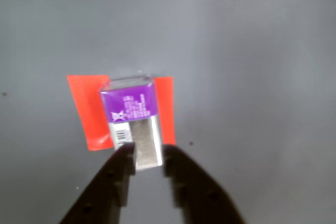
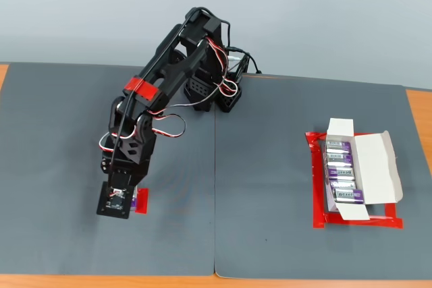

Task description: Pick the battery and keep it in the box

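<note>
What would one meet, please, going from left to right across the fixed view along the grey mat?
Pincer over the red tape patch → arm base → red tape outline → box holding batteries.

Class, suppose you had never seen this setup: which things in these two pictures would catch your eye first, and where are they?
In the wrist view, the purple-labelled battery stands out, lying on a bright red tape patch with the black gripper closing in on its near end. In the fixed view, the black arm bends down at the left of the grey mat, while the open white box, already holding several batteries, sits in a red outline at the right.
</note>
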You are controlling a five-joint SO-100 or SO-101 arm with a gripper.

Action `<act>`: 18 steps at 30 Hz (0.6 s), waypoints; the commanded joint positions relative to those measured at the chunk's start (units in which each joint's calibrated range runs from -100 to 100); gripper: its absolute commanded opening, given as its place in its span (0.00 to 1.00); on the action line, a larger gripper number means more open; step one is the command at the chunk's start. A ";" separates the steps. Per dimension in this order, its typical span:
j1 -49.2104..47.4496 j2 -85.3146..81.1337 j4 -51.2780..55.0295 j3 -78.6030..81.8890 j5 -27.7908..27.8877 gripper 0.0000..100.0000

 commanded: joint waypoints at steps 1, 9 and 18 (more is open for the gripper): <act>-1.01 -0.49 1.87 -2.08 0.22 0.15; -2.58 -0.49 4.56 -1.90 0.11 0.24; -2.36 1.38 4.65 -1.81 0.11 0.24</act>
